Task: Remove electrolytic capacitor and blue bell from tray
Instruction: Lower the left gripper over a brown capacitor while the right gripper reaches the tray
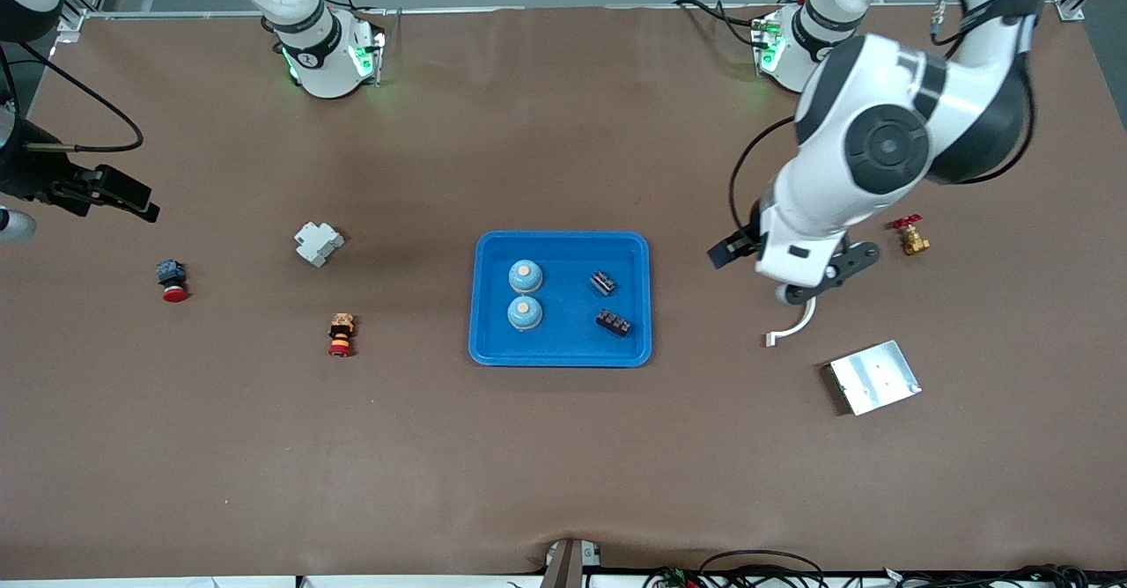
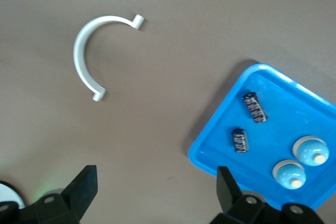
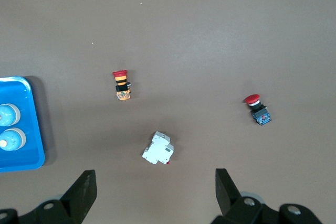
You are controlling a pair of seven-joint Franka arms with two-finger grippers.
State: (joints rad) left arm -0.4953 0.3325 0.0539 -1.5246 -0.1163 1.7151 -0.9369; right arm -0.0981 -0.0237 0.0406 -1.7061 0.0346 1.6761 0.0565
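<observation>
A blue tray (image 1: pixel 563 355) sits mid-table. In it are two light-blue bells (image 1: pixel 525 276) (image 1: pixel 525 312) and two black capacitors (image 1: pixel 602 282) (image 1: pixel 613 321). The left wrist view also shows the tray (image 2: pixel 210 153), the bells (image 2: pixel 311 150) and the capacitors (image 2: pixel 254 107). My left gripper (image 1: pixel 744 258) (image 2: pixel 157 192) is open and empty, over bare table beside the tray toward the left arm's end. My right gripper (image 1: pixel 132 201) (image 3: pixel 155 192) is open and empty, over the table near the right arm's end.
A white curved clip (image 1: pixel 790 324) (image 2: pixel 86 56), a metal plate (image 1: pixel 874 377) and a brass valve (image 1: pixel 911 238) lie toward the left arm's end. A white breaker (image 1: pixel 318 243) (image 3: pixel 158 150), an orange-red button (image 1: pixel 342 334) (image 3: pixel 122 85) and a red pushbutton (image 1: pixel 173 282) (image 3: pixel 257 108) lie toward the right arm's end.
</observation>
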